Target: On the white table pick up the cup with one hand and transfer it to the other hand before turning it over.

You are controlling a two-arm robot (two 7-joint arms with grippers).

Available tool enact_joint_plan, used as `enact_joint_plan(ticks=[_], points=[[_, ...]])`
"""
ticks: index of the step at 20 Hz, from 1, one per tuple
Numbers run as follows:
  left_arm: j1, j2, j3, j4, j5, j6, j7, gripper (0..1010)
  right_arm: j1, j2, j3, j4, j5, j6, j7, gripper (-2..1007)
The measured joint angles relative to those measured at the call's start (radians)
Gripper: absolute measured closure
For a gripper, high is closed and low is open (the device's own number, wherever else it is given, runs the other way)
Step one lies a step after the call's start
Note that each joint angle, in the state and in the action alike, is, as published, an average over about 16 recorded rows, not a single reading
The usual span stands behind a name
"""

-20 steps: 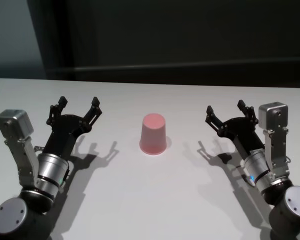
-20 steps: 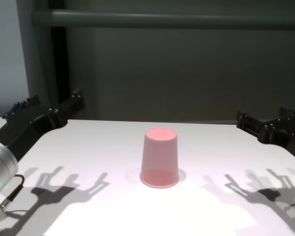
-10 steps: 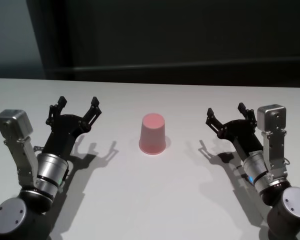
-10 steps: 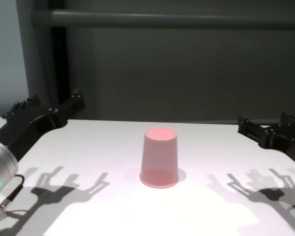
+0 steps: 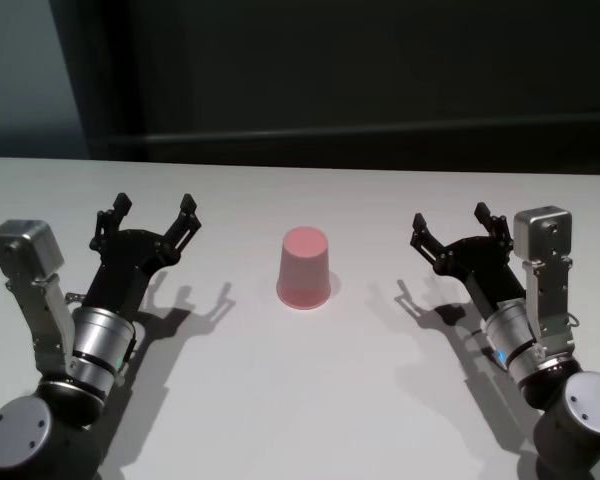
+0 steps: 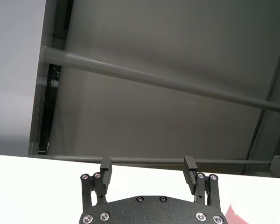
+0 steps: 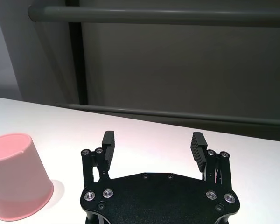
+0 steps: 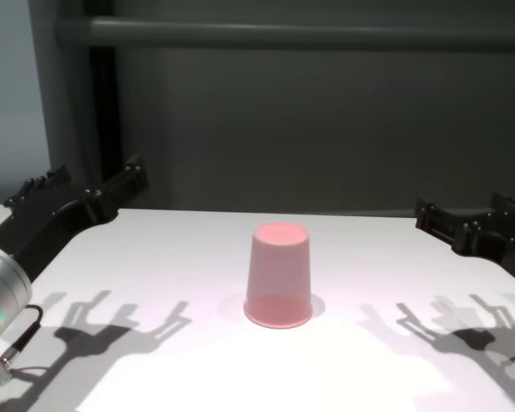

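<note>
The pink cup stands upside down, rim on the white table, at its middle; it also shows in the chest view and the right wrist view. My left gripper, wrist lit green, hovers open to the cup's left, apart from it. My right gripper, wrist lit blue, hovers open to the cup's right, also apart. In the left wrist view the open fingers frame bare table, with only a sliver of the cup at the edge.
A dark wall with a grey horizontal rail runs behind the table's far edge. Gripper shadows fall on the tabletop near each arm.
The right gripper has stayed where it was. The cup and the left gripper have stayed where they were.
</note>
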Motion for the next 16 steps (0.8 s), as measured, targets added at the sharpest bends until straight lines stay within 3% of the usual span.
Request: enact_joint_plan(ticks=[16], points=[[0.000, 0.000, 0.000, 0.000, 0.000, 0.000, 0.000, 7, -0.001, 0.002, -0.001, -0.004, 0.002, -0.002, 0.000, 3]])
